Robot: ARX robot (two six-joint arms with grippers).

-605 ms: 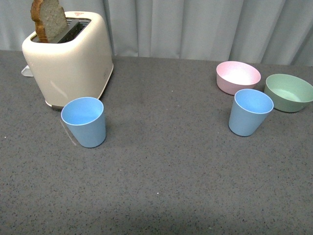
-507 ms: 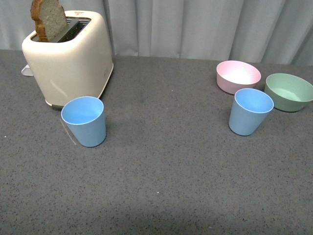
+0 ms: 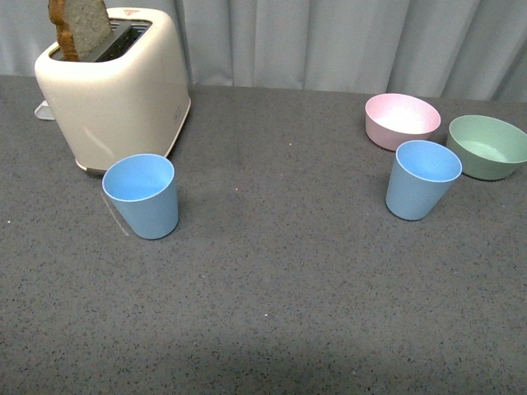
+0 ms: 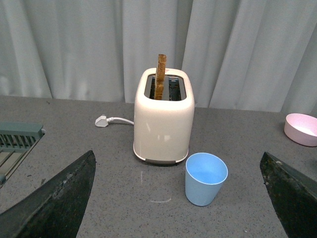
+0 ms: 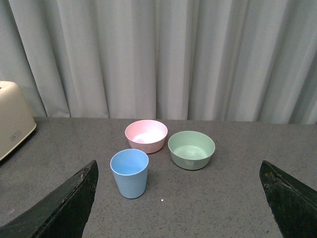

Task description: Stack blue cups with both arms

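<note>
Two light-blue cups stand upright on the grey table. One blue cup is at the left, just in front of the toaster; the left wrist view shows this cup ahead of my open left gripper, whose fingers spread wide with nothing between them. The other blue cup stands at the right, in front of the two bowls; the right wrist view has this cup ahead of my open, empty right gripper. Neither arm shows in the front view.
A cream toaster holding a slice of bread stands back left, its plug lying beside it. A pink bowl and a green bowl sit back right. A grey-green rack is at the far left. Curtains hang behind.
The whole scene has shifted slightly upward in the front view, so the camera has tilted or moved a little. The cups and bowls keep their places on the table.
</note>
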